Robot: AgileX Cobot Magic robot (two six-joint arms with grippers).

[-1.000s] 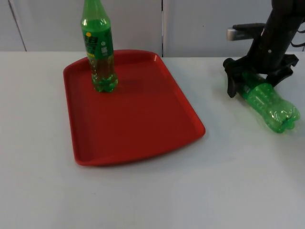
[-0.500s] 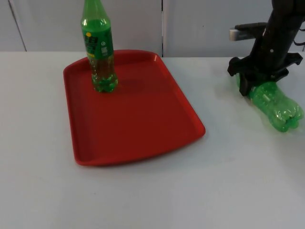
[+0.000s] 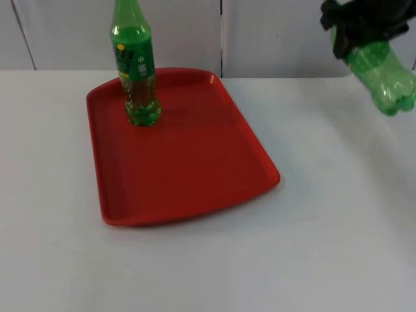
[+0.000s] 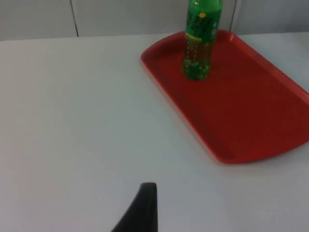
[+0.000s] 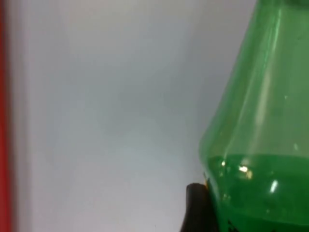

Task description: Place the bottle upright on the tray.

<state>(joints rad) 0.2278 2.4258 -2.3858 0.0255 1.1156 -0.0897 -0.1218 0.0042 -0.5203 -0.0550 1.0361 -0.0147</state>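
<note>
- The white table top (image 3: 312, 247) is the biggest thing in front of me: flat, matte and smooth, ending at the grey partition wall (image 3: 273, 32).
- The red tray (image 3: 195, 162) lies flat on the table at my left-hand side. It looks like moulded plastic, a rounded rectangle with a low raised rim and a slight sheen. Most of its floor is bare, so there is plenty of room for a second bottle.
- One green bottle, the standing bottle (image 3: 134, 65), is upright at the tray's far corner: clear green plastic, a printed label round the upper body, a ribbed waist and a lobed base. That part of the job looks done.
- The bottle in my grip (image 3: 382, 75) is the same clear green plastic with a lobed base. It is off the table, tilted with its base pointing down and toward the near edge, well apart from the tray on my right. In the right wrist view its smooth shoulder (image 5: 260, 121) curves in toward the neck, with a green label below it.
- My right gripper (image 3: 348, 29) is clenched round that bottle's upper part, high over the far right of the table.
- What is left, as I judge it: carry this bottle over the tray, turn it upright, set it down and let go.
- My left gripper (image 4: 142, 208) waits over the table short of the tray; I cannot tell how its fingers stand.
</note>
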